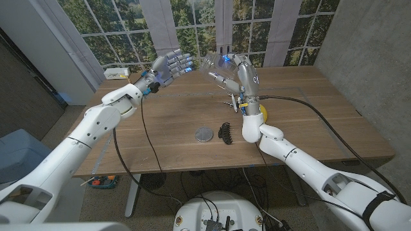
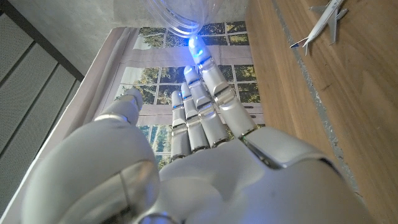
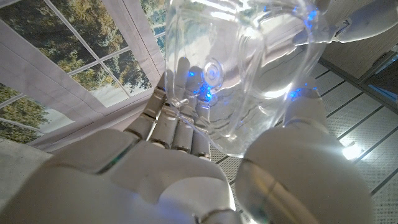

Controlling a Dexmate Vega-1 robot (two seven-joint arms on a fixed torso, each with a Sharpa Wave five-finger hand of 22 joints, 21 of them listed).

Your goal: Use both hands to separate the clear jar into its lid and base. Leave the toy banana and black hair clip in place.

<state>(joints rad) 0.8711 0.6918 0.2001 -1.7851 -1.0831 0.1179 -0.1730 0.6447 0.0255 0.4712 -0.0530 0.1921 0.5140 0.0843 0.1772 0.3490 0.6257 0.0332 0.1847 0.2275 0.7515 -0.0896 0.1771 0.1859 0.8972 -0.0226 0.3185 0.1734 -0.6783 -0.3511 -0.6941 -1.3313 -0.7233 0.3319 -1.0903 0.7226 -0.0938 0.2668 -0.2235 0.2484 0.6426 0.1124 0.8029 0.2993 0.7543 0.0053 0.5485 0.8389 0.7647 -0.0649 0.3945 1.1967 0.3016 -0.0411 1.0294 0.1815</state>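
My right hand (image 1: 239, 72) holds the clear jar (image 1: 215, 69) up in the air above the far middle of the table; the right wrist view shows the jar (image 3: 236, 74) gripped between fingers and thumb. My left hand (image 1: 168, 67) hovers just left of it, fingers stretched out toward the jar and holding nothing. In the left wrist view its fingertips (image 2: 196, 50) end close to the jar's round rim (image 2: 180, 22). A round grey lid (image 1: 203, 134) lies flat on the table near the front. The black hair clip (image 1: 225, 132) lies right beside it. The yellow toy banana (image 1: 264, 113) peeks out behind my right forearm.
A small toy plane (image 1: 232, 102) lies on the table under the raised jar, and the left wrist view also catches the plane (image 2: 323, 22). A pale object (image 1: 115, 73) sits at the table's far left corner. Windows stand behind the table (image 1: 321, 122).
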